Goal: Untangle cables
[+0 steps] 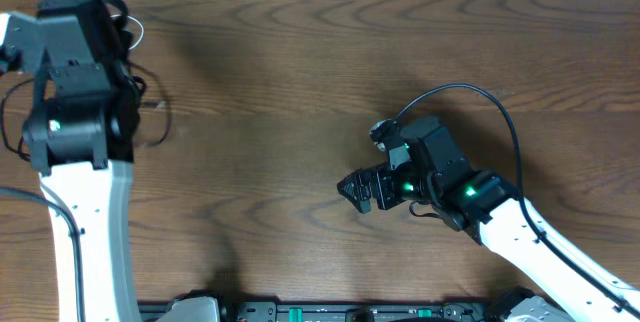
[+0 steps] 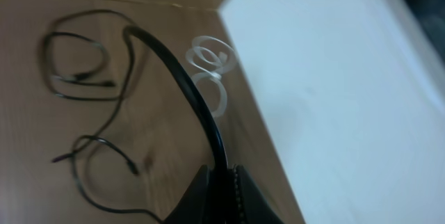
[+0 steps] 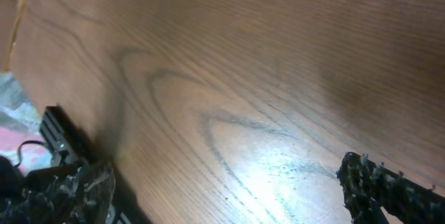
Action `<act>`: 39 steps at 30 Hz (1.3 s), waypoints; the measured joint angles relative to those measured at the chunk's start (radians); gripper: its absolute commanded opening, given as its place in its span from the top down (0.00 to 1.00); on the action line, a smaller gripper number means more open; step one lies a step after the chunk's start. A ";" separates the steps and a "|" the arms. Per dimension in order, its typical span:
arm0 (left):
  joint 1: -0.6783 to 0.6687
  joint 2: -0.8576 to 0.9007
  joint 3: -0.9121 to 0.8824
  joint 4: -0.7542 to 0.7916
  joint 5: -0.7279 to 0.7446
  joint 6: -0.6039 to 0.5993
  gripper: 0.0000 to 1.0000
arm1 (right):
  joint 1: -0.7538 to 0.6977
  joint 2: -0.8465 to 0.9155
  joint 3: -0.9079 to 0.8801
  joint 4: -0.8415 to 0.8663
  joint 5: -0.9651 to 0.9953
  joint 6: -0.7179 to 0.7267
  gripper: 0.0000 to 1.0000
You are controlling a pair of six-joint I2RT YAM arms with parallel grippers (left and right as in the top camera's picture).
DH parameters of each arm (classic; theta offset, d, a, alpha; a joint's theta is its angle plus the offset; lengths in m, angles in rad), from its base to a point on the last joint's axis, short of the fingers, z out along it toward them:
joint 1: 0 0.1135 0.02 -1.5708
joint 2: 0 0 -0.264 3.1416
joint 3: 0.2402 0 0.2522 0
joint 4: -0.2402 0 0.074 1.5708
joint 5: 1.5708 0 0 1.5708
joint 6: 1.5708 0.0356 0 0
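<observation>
My left gripper [image 2: 224, 182] is shut on a black cable [image 2: 188, 92] that arcs up from between the fingers. Beyond it a coiled white cable [image 2: 208, 60] lies on the wood by the table's back edge. Thin black cable loops [image 2: 76, 78] and a loose strand [image 2: 90, 161] lie to the left. From overhead my left arm [image 1: 75, 92] covers most of the pile; only a black loop [image 1: 160, 112] and a bit of the white cable [image 1: 135, 30] show. My right gripper [image 1: 355, 190] is open and empty well above bare wood, and it also shows in the right wrist view [image 3: 229, 196].
A white wall [image 2: 334, 78] runs along the table's back edge, right beside the cables. The right arm's own thick black cord [image 1: 490, 97] loops above its wrist. Arm bases and hardware [image 1: 350, 312] sit at the front edge.
</observation>
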 measured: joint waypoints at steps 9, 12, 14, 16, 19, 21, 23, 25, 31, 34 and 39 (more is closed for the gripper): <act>0.083 0.143 0.000 -0.008 0.034 -0.037 0.93 | 0.000 0.147 0.000 0.026 0.032 0.003 0.01; 0.083 0.164 0.000 0.034 0.107 -0.039 0.93 | 0.000 0.204 -0.001 0.043 0.037 0.005 0.01; 0.083 0.182 0.000 0.052 0.150 -0.039 0.93 | 0.000 0.238 -0.001 0.050 0.037 0.006 0.01; 0.083 0.208 0.000 0.072 0.183 -0.030 0.93 | 0.000 0.271 -0.001 0.060 0.039 0.006 0.01; 0.083 0.247 0.000 0.081 0.200 0.001 0.92 | 0.000 0.304 -0.001 0.072 0.040 0.006 0.01; 0.083 0.291 0.000 0.092 0.211 0.037 0.92 | 0.000 0.318 -0.001 0.079 0.040 0.006 0.01; 0.083 0.328 0.000 0.106 0.216 0.064 0.92 | 0.000 0.325 -0.001 0.082 0.040 0.006 0.01; 0.083 0.383 0.000 0.121 0.219 0.095 0.92 | 0.000 0.325 -0.001 0.085 0.040 0.006 0.01; 0.083 0.501 0.000 0.112 0.223 0.152 0.92 | 0.000 0.325 -0.001 0.086 0.051 0.006 0.01; 0.083 0.529 0.000 0.100 0.223 0.157 0.92 | 0.000 0.325 -0.001 0.087 0.056 0.006 0.01; 0.083 0.538 0.000 0.100 0.223 0.161 0.91 | 0.000 0.325 -0.001 0.088 0.070 0.006 0.01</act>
